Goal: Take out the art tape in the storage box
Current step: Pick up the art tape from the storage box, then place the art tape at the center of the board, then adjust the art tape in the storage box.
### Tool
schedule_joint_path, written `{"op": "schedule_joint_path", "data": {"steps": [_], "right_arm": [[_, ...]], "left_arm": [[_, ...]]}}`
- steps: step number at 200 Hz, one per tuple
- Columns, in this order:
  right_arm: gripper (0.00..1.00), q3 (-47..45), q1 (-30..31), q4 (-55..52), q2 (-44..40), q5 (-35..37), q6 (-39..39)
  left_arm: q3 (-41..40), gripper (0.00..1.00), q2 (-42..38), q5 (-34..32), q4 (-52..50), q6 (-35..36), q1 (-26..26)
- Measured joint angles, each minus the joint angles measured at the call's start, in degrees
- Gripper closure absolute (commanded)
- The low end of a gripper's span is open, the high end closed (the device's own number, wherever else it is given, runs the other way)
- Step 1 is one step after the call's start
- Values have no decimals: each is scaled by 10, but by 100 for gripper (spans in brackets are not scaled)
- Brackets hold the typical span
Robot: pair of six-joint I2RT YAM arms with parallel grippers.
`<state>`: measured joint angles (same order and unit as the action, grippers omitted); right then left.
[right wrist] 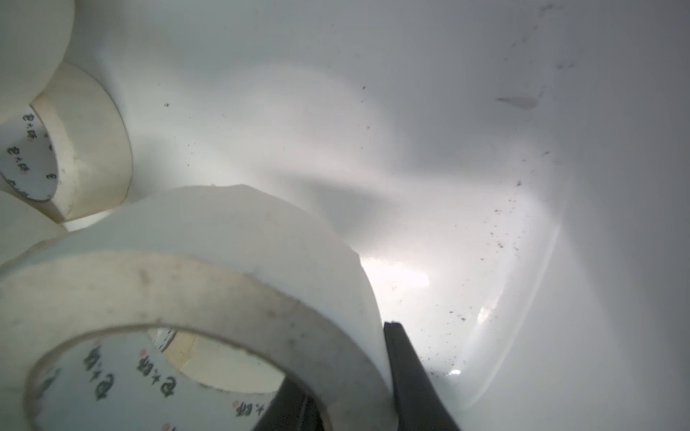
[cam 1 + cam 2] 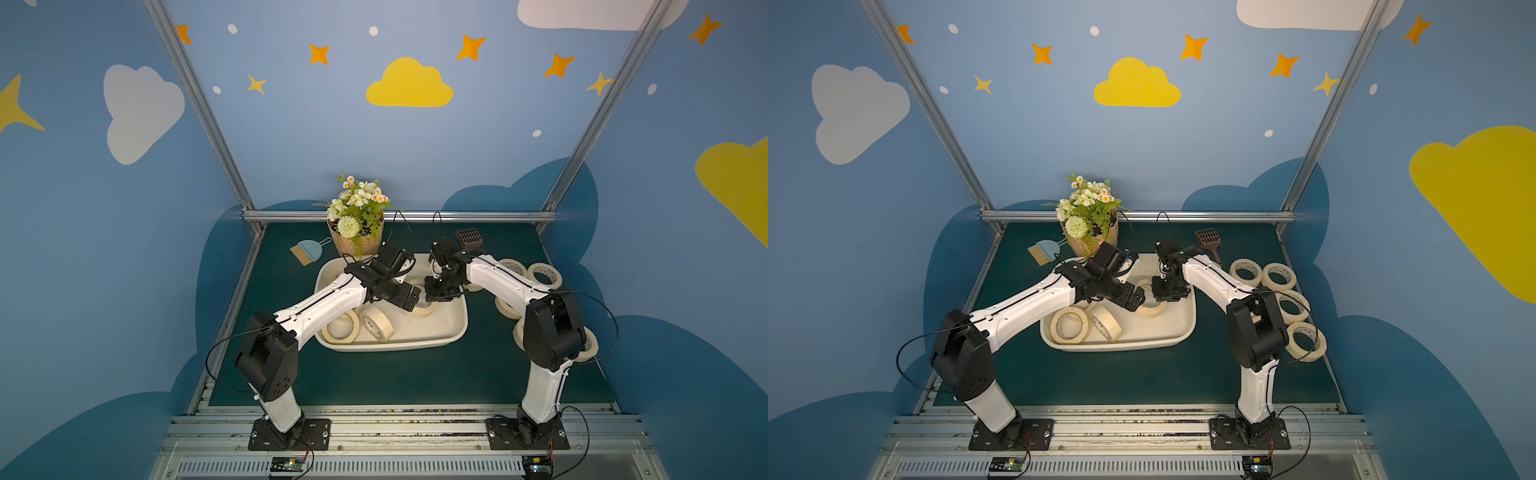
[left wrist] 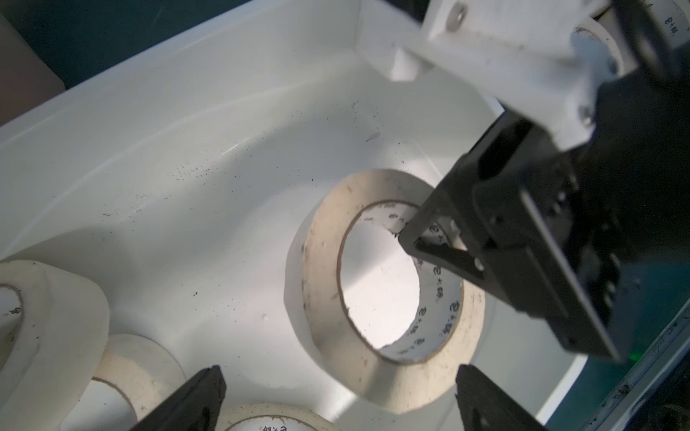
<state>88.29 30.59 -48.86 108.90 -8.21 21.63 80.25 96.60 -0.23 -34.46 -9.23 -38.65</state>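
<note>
The cream-white storage box (image 2: pixel 457 332) (image 2: pixel 1185 332) sits mid-table. Inside it, one art tape roll (image 2: pixel 424 311) (image 2: pixel 1150 309) (image 3: pixel 325 298) (image 1: pixel 209 283) is tilted, and my right gripper (image 2: pixel 436 293) (image 2: pixel 1165 293) (image 1: pixel 347 373) is shut on its wall, one finger (image 3: pixel 440 253) inside the core and the other outside. My left gripper (image 2: pixel 409 297) (image 2: pixel 1133 299) (image 3: pixel 340 373) stands open beside that roll, holding nothing. Two more rolls (image 2: pixel 340 328) (image 2: pixel 376 324) lie in the box's near left corner under the left arm.
Several tape rolls (image 2: pixel 1246 272) (image 2: pixel 1306 340) lie on the green mat right of the box, around the right arm. A flower pot (image 2: pixel 359 241) stands just behind the box. A small brush and dustpan (image 2: pixel 307 251) and a brown scoop (image 2: pixel 469 237) lie at the back.
</note>
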Motion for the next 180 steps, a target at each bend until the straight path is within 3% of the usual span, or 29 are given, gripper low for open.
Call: {"op": "schedule_joint_path", "data": {"steps": [24, 56, 102, 131, 180], "right_arm": [[100, -9, -36, 0, -31, 17, -9], [100, -36, -109, -20, -152, 52, -23], [100, -127, -248, -42, -294, 113, -62], [100, -195, -294, -65, -275, 132, -71], [100, -203, -269, -67, -174, 121, -77]], "left_arm": [[-42, 0, -51, -23, -11, 0, 2], [-98, 0, -120, -68, -35, 2, 9], [-149, 9, -135, -89, -42, -1, 26], [-158, 14, -129, -70, -39, -11, 47], [-158, 31, -115, -35, -16, -16, 53]]}}
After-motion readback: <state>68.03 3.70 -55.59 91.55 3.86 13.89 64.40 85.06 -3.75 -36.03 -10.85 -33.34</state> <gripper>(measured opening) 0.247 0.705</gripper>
